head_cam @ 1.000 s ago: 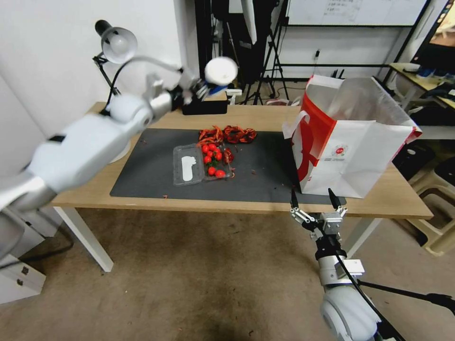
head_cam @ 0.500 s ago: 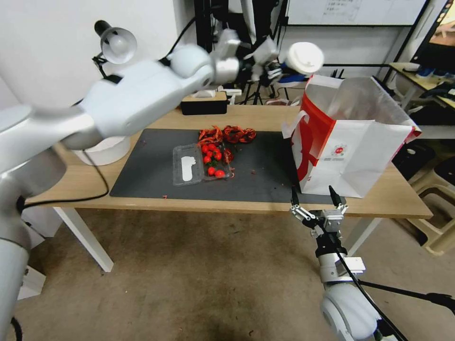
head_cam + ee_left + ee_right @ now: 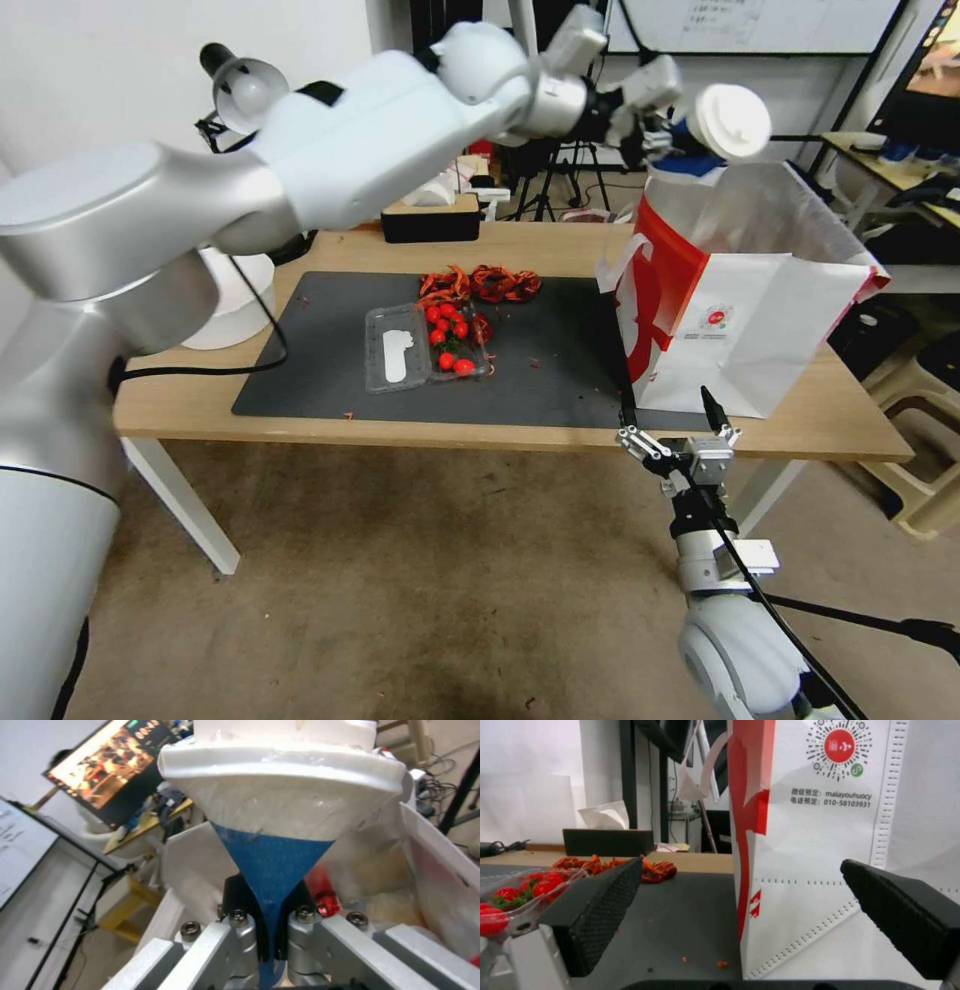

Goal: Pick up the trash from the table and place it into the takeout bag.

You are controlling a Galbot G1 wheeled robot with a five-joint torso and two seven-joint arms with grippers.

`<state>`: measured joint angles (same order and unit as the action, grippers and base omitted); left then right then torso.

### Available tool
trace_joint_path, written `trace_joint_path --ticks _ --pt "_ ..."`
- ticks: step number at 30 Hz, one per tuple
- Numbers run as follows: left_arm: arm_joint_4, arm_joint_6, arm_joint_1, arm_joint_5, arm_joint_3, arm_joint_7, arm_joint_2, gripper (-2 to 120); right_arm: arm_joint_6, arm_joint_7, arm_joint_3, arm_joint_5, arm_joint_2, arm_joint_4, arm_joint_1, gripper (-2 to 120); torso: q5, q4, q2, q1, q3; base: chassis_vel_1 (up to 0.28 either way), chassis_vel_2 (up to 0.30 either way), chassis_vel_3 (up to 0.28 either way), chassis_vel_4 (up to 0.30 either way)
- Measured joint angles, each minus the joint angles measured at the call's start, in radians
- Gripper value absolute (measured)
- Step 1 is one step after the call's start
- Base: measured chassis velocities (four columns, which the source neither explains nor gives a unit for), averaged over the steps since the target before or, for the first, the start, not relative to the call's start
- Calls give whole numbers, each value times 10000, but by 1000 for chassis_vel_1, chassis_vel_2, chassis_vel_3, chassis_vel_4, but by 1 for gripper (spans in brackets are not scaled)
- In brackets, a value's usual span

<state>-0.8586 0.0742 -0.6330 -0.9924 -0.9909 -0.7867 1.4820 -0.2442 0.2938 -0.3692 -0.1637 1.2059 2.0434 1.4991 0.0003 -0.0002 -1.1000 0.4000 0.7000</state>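
Note:
My left gripper [image 3: 678,138] is shut on a white paper cup [image 3: 728,122] with a blue band and a white lid, held tilted just above the open mouth of the takeout bag [image 3: 740,320]. In the left wrist view the cup [image 3: 272,862] is pinched flat between the gripper [image 3: 270,900] fingers. Below it the bag's foil-lined inside [image 3: 435,870] holds a red can [image 3: 322,896] and other pale trash. The bag stands upright at the right end of the table [image 3: 840,425]. My right gripper [image 3: 668,412] is held open just in front of the table's front edge, facing the bag [image 3: 820,843].
On the dark grey mat [image 3: 320,370] lie an open clear box of cherry tomatoes [image 3: 430,342] and red crayfish shells [image 3: 480,283]. A black tissue box [image 3: 432,222] and a desk lamp [image 3: 245,90] stand at the back left. Stools [image 3: 925,390] stand right of the table.
My left arm has swung to the right with the cup, from above the tissue box to over the bag's mouth. The right gripper has barely moved.

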Motion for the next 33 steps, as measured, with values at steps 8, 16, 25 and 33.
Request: trace_joint_path --ticks 8,16,25,33 --pt "1333 -232 171 770 21 -754 1000 0 -26 -6 -10 0 12 54 46 99 -2 2 0 0 1 0 0 0 0" --pt "2084 -407 333 1320 210 -1182 1307 0 -41 -11 -14 -2 28 39 28 99 -2 -1 0 0 0 0 0 0 0" --pt "2366 -529 392 1555 445 -1212 1298 25 -84 -15 -44 -20 29 -12 48 99 -3 0 0 0 0 0 0 0 0" --pt "2334 -522 417 1647 633 -1170 1280 54 -85 -19 -22 -29 29 -38 15 99 -3 2 0 0 0 0 0 0 0"
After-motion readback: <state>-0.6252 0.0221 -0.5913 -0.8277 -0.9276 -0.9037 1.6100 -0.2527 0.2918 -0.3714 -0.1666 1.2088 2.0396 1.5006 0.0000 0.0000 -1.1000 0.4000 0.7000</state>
